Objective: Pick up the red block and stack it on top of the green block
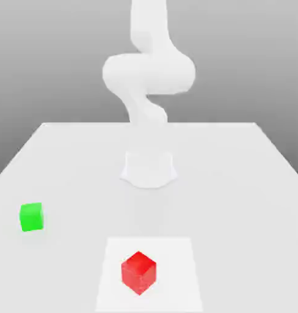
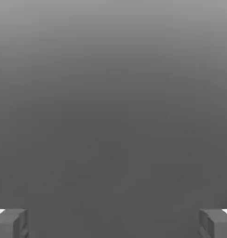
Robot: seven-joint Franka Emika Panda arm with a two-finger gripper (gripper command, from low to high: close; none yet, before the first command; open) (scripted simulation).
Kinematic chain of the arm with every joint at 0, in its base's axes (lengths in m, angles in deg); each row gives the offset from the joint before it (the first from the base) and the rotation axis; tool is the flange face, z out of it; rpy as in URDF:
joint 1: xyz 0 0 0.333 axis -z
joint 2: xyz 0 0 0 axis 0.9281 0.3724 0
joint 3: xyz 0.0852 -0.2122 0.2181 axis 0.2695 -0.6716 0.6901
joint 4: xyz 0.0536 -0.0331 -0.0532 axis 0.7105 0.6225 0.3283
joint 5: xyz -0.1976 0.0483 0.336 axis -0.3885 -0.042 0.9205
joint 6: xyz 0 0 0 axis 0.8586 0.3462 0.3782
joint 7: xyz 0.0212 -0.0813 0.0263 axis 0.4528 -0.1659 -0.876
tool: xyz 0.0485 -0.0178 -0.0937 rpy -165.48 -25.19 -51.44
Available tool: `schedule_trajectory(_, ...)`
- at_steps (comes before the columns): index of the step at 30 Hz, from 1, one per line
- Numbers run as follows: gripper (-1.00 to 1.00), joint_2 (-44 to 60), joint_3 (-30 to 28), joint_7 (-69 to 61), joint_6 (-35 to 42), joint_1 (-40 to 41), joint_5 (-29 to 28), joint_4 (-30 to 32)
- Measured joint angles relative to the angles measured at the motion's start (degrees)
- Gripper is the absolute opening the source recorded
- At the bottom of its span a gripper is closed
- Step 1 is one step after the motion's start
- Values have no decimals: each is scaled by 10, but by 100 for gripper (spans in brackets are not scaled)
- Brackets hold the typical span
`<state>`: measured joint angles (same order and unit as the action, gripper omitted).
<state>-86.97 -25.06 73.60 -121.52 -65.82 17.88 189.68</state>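
The red block [image 1: 138, 272] is a small cube resting on a paler square patch [image 1: 176, 287] near the table's front edge. The green block [image 1: 31, 217] sits on the table toward the exterior view's left, well apart from the red one. In the hand view my gripper [image 2: 113, 225] is open: its two grey fingertips [image 2: 10, 223] stand far apart with nothing between them, against plain grey background. The white arm [image 1: 148, 73] rises from its base at the back and leaves the picture at the top.
The arm's round base [image 1: 148, 168] sits at the middle of the white table [image 1: 237, 183]. The table's far edge runs behind it, and its side edges slope outward toward the front.
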Motion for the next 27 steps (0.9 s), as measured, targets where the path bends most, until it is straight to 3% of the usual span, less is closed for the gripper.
schedule_trajectory(13,0,275,63,234,-130,82,-41,97)
schedule_trajectory(22,0,458,65,360,-221,93,-28,162)
schedule_trajectory(27,0,561,41,393,-302,76,-55,154)
